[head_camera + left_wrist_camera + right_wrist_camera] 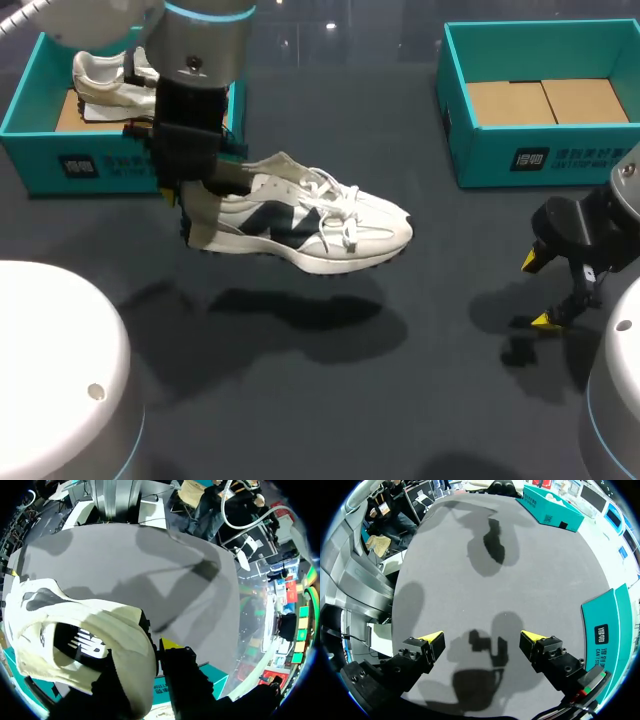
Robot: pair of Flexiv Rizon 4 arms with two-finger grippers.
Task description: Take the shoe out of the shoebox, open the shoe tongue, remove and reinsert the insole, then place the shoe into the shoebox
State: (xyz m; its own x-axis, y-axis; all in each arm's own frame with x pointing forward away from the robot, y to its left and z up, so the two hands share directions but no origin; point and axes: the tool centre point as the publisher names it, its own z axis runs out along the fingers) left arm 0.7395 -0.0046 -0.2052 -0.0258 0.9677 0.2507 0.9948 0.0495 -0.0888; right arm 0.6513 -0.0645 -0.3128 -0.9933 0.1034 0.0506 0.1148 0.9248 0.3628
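Note:
A white sneaker with dark side panels and white laces hangs level above the dark table, toe pointing right. My left gripper is shut on its heel collar. In the left wrist view the heel opening fills the space by the gripper. One yellow fingertip shows outside the collar; the other finger is hidden in the shoe. My right gripper stands open low at the table's right, nothing between its fingers. The teal shoebox at the back right shows only its cardboard floor.
A second teal shoebox at the back left holds another white shoe. In the right wrist view, the right box's wall stands close beside the right gripper. The shoe's shadow lies on the table beneath it.

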